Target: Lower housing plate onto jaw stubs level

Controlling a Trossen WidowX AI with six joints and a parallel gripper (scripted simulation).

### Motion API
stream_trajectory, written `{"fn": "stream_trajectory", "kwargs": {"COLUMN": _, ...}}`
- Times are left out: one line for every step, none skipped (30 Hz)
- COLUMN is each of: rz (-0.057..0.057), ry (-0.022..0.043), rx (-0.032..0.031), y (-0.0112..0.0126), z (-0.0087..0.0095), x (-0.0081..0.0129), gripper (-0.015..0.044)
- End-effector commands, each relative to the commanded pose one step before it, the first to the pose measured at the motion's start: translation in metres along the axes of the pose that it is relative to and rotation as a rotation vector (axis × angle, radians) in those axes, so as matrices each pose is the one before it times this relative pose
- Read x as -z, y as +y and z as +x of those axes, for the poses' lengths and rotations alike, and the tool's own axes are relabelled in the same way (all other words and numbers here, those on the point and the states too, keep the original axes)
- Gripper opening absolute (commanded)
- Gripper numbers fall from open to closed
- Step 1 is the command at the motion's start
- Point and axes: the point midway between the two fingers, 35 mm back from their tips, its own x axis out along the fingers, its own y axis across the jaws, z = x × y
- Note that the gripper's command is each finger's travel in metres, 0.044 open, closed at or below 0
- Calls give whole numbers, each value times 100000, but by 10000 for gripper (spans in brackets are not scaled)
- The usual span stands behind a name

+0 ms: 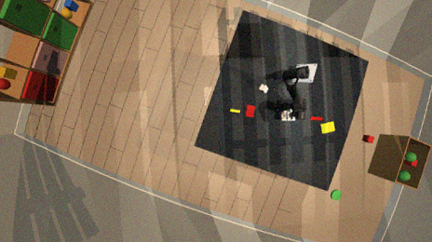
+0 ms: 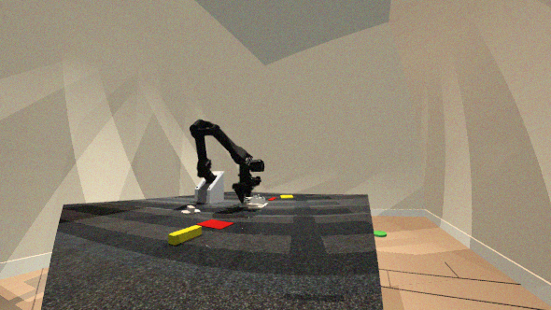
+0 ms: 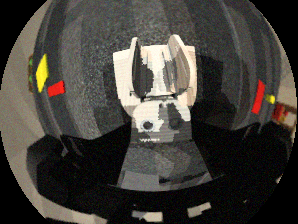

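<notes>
The pale housing plate (image 3: 162, 134) has two dark holes. It spans the middle of the wrist view, between my fingers. My gripper (image 3: 160, 123) (image 2: 243, 200) is shut on it, low over the table beside the white base. The white base (image 3: 121, 75) (image 2: 264, 205) lies on the table; in the top view the white assembly (image 1: 287, 115) is partly under the arm. Two upright jaws stand side by side on it, the left jaw (image 3: 135, 65) and the right jaw (image 3: 181, 65). The plate's far edge overlaps their near ends in the view; whether it touches the stubs is hidden.
The dark table (image 1: 227, 138) (image 2: 327, 275) also bears a small white part (image 1: 264, 88) (image 2: 190, 209), a red square (image 1: 250, 110) (image 2: 216, 224), a yellow bar (image 1: 234, 111) (image 2: 185, 234), a red strip (image 1: 316, 118) and a yellow square (image 1: 327, 127). The arm's pale mount (image 2: 215, 192) stands behind.
</notes>
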Motion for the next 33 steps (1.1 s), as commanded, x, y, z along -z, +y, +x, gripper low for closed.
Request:
{"fn": "stream_trajectory", "kwargs": {"rz": -865, "ry": 766, "rx": 252, "y": 79, "z": 247, "x": 186, "gripper": 351}}
{"fn": "stream_trajectory", "kwargs": {"rz": 0, "ry": 0, "rx": 0, "y": 0, "z": 0, "x": 0, "gripper": 351}}
{"fn": "stream_trajectory", "kwargs": {"rz": 0, "ry": 0, "rx": 0, "y": 0, "z": 0, "x": 0, "gripper": 351}}
{"fn": "stream_trajectory", "kwargs": {"rz": 0, "ry": 0, "rx": 0, "y": 0, "z": 0, "x": 0, "gripper": 351}}
{"fn": "stream_trajectory", "kwargs": {"rz": 0, "ry": 0, "rx": 0, "y": 0, "z": 0, "x": 0, "gripper": 351}}
{"fn": "stream_trajectory", "kwargs": {"rz": 0, "ry": 0, "rx": 0, "y": 0, "z": 0, "x": 0, "gripper": 351}}
{"fn": "stream_trajectory", "kwargs": {"rz": 0, "ry": 0, "rx": 0, "y": 0, "z": 0, "x": 0, "gripper": 351}}
{"fn": "stream_trajectory", "kwargs": {"rz": 0, "ry": 0, "rx": 0, "y": 0, "z": 0, "x": 0, "gripper": 351}}
{"fn": "stream_trajectory", "kwargs": {"rz": 0, "ry": 0, "rx": 0, "y": 0, "z": 0, "x": 0, "gripper": 351}}
{"fn": "stream_trajectory", "kwargs": {"rz": 0, "ry": 0, "rx": 0, "y": 0, "z": 0, "x": 0, "gripper": 351}}
{"fn": "stream_trajectory", "kwargs": {"rz": 0, "ry": 0, "rx": 0, "y": 0, "z": 0, "x": 0, "gripper": 351}}
{"fn": "stream_trajectory", "kwargs": {"rz": -36, "ry": 0, "rx": 1, "y": 0, "z": 10, "x": 0, "gripper": 351}}
{"fn": "stream_trajectory", "kwargs": {"rz": -108, "ry": 1, "rx": 2, "y": 0, "z": 30, "x": 0, "gripper": 351}}
{"fn": "stream_trajectory", "kwargs": {"rz": -180, "ry": 2, "rx": 3, "y": 0, "z": 50, "x": 1, "gripper": 351}}
{"fn": "stream_trajectory", "kwargs": {"rz": -229, "ry": 2, "rx": 4, "y": 0, "z": 63, "x": 1, "gripper": 351}}
{"fn": "stream_trajectory", "kwargs": {"rz": -179, "ry": 2, "rx": 3, "y": 0, "z": 50, "x": 1, "gripper": 351}}
{"fn": "stream_trajectory", "kwargs": {"rz": -108, "ry": 1, "rx": 2, "y": 0, "z": 30, "x": 1, "gripper": 351}}
{"fn": "stream_trajectory", "kwargs": {"rz": -36, "ry": 0, "rx": 1, "y": 0, "z": 10, "x": 0, "gripper": 351}}
{"fn": "stream_trajectory", "kwargs": {"rz": 0, "ry": 0, "rx": 0, "y": 0, "z": 0, "x": 0, "gripper": 351}}
{"fn": "stream_trajectory", "kwargs": {"rz": 0, "ry": 0, "rx": 0, "y": 0, "z": 0, "x": 0, "gripper": 351}}
{"fn": "stream_trajectory", "kwargs": {"rz": 0, "ry": 0, "rx": 0, "y": 0, "z": 0, "x": 0, "gripper": 351}}
{"fn": "stream_trajectory", "kwargs": {"rz": 0, "ry": 0, "rx": 0, "y": 0, "z": 0, "x": 0, "gripper": 351}}
{"fn": "stream_trajectory", "kwargs": {"rz": 0, "ry": 0, "rx": 0, "y": 0, "z": 0, "x": 0, "gripper": 351}}
{"fn": "stream_trajectory", "kwargs": {"rz": -5, "ry": 0, "rx": 1, "y": 0, "z": 14, "x": 0, "gripper": 351}}
{"fn": "stream_trajectory", "kwargs": {"rz": -14, "ry": 1, "rx": 2, "y": 0, "z": 41, "x": 0, "gripper": 351}}
{"fn": "stream_trajectory", "kwargs": {"rz": -24, "ry": 2, "rx": 3, "y": -1, "z": 68, "x": 1, "gripper": 351}}
{"fn": "stream_trajectory", "kwargs": {"rz": -24, "ry": 2, "rx": 4, "y": -1, "z": 68, "x": 1, "gripper": 351}}
{"fn": "stream_trajectory", "kwargs": {"rz": -14, "ry": 1, "rx": 2, "y": 0, "z": 41, "x": 1, "gripper": 351}}
{"fn": "stream_trajectory", "kwargs": {"rz": -5, "ry": 0, "rx": 1, "y": 0, "z": 14, "x": 0, "gripper": 351}}
{"fn": "stream_trajectory", "kwargs": {"rz": 0, "ry": 0, "rx": 0, "y": 0, "z": 0, "x": 0, "gripper": 351}}
{"fn": "stream_trajectory", "kwargs": {"rz": 0, "ry": 0, "rx": 0, "y": 0, "z": 0, "x": 0, "gripper": 351}}
{"fn": "stream_trajectory", "kwargs": {"rz": 0, "ry": 0, "rx": 0, "y": 0, "z": 0, "x": 0, "gripper": 351}}
{"fn": "stream_trajectory", "kwargs": {"rz": 0, "ry": 0, "rx": 0, "y": 0, "z": 0, "x": 0, "gripper": 351}}
